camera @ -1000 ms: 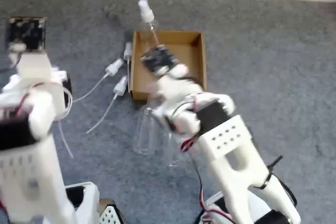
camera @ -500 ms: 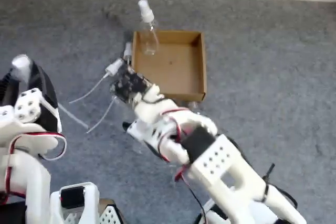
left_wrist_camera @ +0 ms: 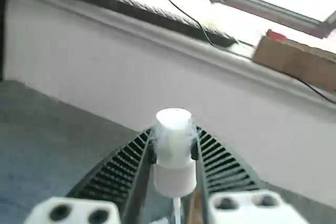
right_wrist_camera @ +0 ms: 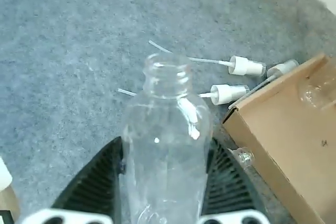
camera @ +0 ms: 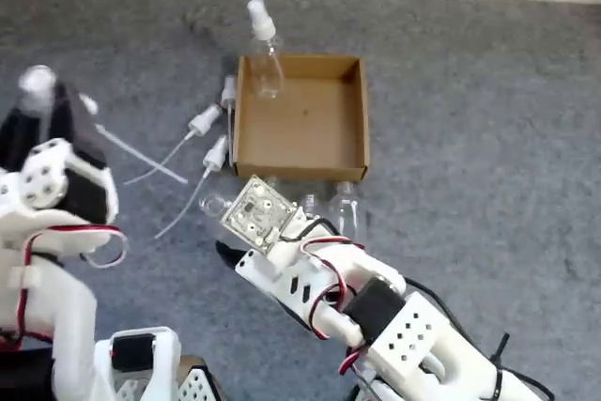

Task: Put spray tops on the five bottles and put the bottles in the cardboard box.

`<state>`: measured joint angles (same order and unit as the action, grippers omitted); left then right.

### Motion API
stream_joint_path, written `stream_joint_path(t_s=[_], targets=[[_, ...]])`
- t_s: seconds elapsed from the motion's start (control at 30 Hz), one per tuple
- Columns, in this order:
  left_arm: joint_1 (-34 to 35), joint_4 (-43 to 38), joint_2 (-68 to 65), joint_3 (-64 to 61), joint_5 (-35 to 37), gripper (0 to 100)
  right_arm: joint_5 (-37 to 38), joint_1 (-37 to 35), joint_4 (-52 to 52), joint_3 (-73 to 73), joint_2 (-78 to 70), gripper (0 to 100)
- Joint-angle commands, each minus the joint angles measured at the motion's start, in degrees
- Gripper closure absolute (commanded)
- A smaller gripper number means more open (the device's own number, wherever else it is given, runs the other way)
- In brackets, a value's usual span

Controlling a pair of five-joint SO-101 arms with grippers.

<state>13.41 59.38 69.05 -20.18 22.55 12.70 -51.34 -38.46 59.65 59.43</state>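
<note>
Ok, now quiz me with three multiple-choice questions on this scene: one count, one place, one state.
1. How many loose spray tops lie on the carpet? A) one B) three C) six
2. Where is the capped bottle? A) in the cardboard box B) on the carpet C) atop an arm
3. The bottle in the right gripper is: A) capped B) shattered C) open-necked

Answers: B, three tops lie beside the box; A, it stands in a corner of the box; C, its neck has no top on it.
</note>
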Motion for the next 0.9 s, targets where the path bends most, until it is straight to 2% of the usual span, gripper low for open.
stream_joint_path(t_s=[0.0, 0.27, 0.6, 0.77, 0.87], targets=[[-4.6, -1.2, -0.2, -2.2, 0.3, 100, -0.6, -0.6, 1.7, -0.4, 1.8, 99.5], [-5.7, -1.0, 0.2, -8.8, 0.3, 100, -0.6, -0.4, 1.7, -0.4, 1.7, 99.5], [-18.4, -1.0, 0.3, -14.7, 0.3, 100, -0.7, -0.2, 1.7, -0.5, 2.0, 99.5], [-19.5, -0.9, 0.3, -19.1, -2.7, 100, -7.5, 4.1, 2.2, -0.6, 2.1, 99.5], [-21.2, -1.2, 0.3, -22.2, -2.9, 100, -7.5, 4.7, 4.7, -0.4, 2.1, 99.5]])
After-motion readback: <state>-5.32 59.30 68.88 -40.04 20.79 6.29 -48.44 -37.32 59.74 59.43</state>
